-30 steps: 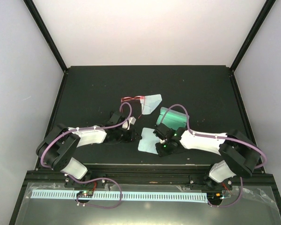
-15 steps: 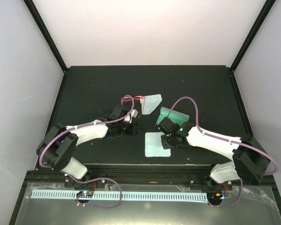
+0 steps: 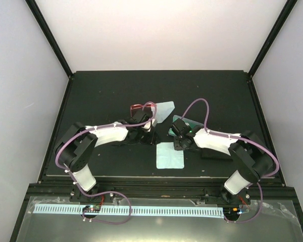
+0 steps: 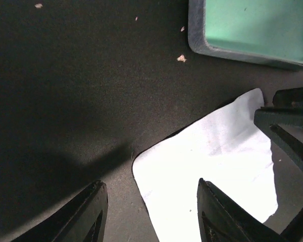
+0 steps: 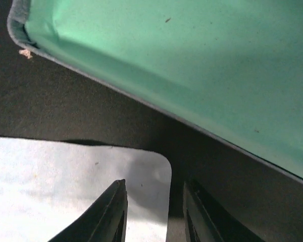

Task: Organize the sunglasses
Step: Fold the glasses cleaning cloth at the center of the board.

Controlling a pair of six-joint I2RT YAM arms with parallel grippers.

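The red-framed sunglasses [image 3: 137, 107] lie at the table's middle, just beyond my left arm and partly covered by its cable. I cannot make out the black pair in any view. My left gripper [image 3: 147, 133] [image 4: 152, 199] is open above the corner of a pale cloth [image 4: 212, 166], with nothing between its fingers. My right gripper [image 3: 179, 139] [image 5: 155, 204] is also open and empty. Its fingertips straddle a corner of that cloth [image 5: 65, 186], right in front of the open green-lined case [image 5: 202, 65].
The green-lined case [image 3: 186, 124] sits right of centre, and its corner shows in the left wrist view [image 4: 252, 30]. One cloth [image 3: 170, 155] lies flat near the front, a second cloth [image 3: 164, 110] beside the red pair. A dark oblong case [image 3: 214, 153] rests by my right arm.
Both arms have swung away from the front edge toward the middle. The near cloth still lies flat, partly under my right gripper. The dark case has come into view.
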